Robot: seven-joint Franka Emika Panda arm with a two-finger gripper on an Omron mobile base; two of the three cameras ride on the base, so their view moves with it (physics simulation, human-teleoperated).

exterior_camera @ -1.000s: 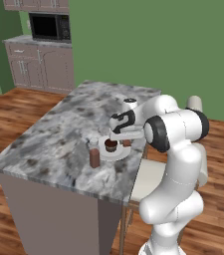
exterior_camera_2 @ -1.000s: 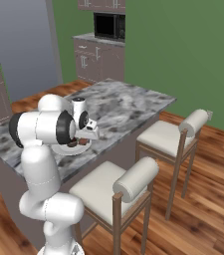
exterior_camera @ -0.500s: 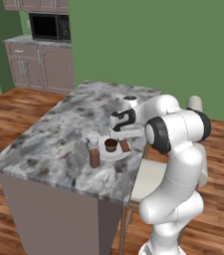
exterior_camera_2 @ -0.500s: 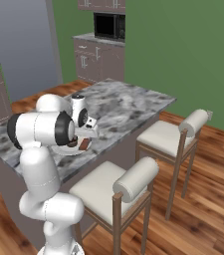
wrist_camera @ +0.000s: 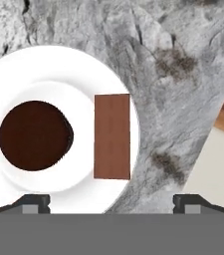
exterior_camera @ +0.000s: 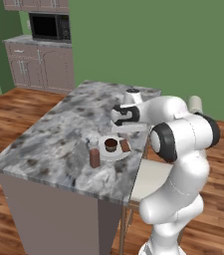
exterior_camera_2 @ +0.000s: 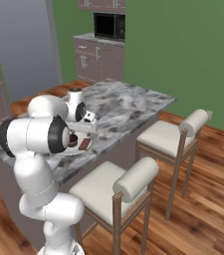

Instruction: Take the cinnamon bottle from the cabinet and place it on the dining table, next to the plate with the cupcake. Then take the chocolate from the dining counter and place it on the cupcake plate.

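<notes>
Released since prior frame: chocolate (wrist_camera: 112, 136) flat on plate (wrist_camera: 54, 67) beside cupcake (wrist_camera: 34, 135); gripper (wrist_camera: 111, 201) spread wide above; risk: nudging bar on careless retreat.

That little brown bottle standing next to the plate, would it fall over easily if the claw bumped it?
Probably, yes. The cinnamon bottle stands upright on the dining table and is tall for its narrow base, so a sideways nudge near the cap would likely tip it. It looks round, so once down it might roll. It seems to be glass, so probably stiff and perhaps slippery.
</notes>
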